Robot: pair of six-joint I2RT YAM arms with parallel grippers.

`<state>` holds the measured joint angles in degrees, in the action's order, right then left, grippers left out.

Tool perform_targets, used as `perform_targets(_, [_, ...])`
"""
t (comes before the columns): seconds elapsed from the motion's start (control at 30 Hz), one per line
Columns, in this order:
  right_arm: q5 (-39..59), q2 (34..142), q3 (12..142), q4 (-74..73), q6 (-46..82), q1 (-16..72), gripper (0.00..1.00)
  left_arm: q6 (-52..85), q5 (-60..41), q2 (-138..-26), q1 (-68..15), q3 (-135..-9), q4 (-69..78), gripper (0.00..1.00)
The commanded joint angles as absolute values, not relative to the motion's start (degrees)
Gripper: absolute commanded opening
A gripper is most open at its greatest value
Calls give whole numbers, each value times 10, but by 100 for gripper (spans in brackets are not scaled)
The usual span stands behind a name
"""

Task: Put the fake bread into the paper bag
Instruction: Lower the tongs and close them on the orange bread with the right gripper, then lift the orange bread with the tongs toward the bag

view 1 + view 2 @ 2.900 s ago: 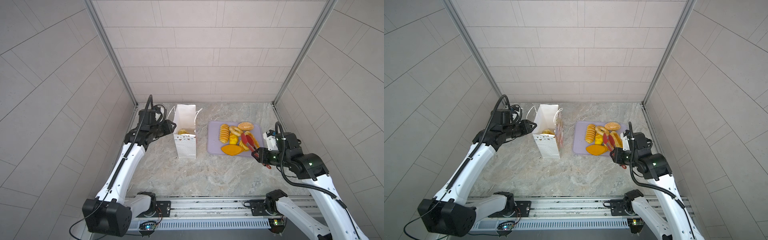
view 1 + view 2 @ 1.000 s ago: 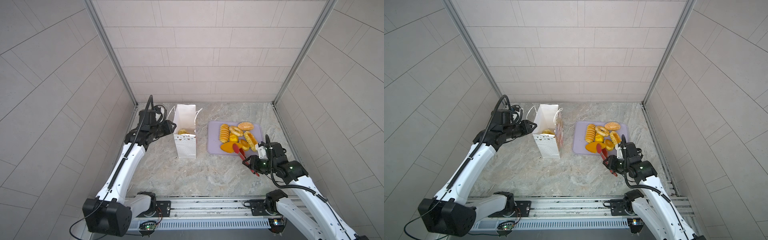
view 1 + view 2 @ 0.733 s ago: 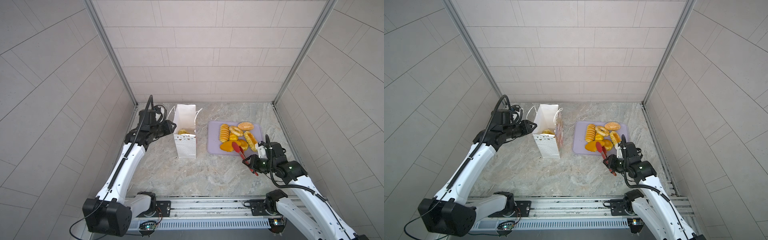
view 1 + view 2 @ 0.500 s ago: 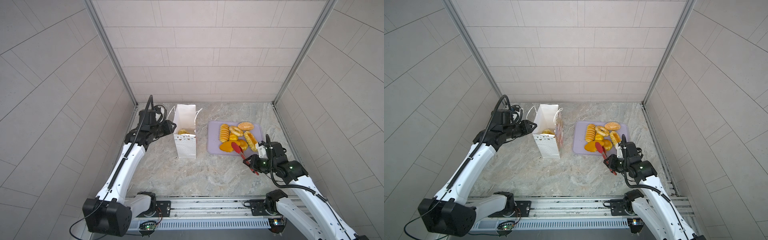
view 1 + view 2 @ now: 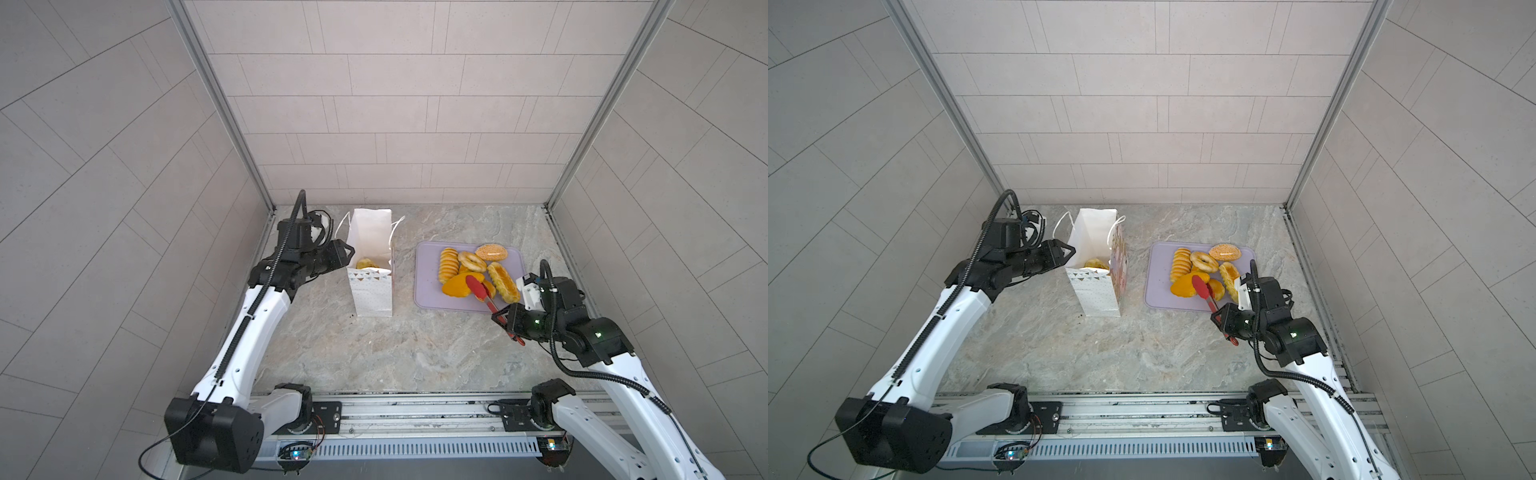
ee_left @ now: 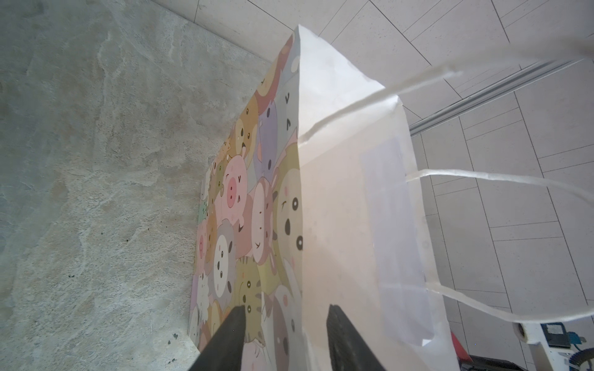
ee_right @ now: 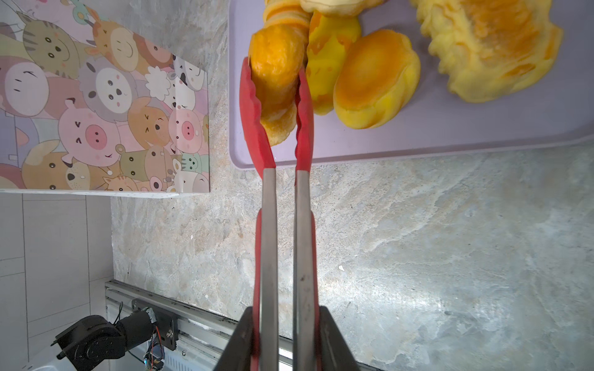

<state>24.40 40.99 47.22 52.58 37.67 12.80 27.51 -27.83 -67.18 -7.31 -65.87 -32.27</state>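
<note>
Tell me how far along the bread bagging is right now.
Done: one bread lies inside the paper bag. In hand: the right claw is shut on the tongs, whose red tips pinch an orange bread at the lilac tray. The left claw stands open astride the bag's wall. Left: that piece plus the other breads on the tray.
</note>
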Motion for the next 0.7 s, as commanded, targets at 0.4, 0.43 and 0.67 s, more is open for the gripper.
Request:
perform_targets(0.4, [187, 451, 608, 555, 305, 127, 28, 267, -271, -680, -74, -695, -332, 23])
perform_targets(0.43, [184, 455, 614, 554, 303, 127, 28, 268, -273, -683, -74, -694, -331, 21])
perform_targets(0.67, [168, 484, 672, 540, 289, 127, 28, 276, -279, -684, -74, -694, -325, 12])
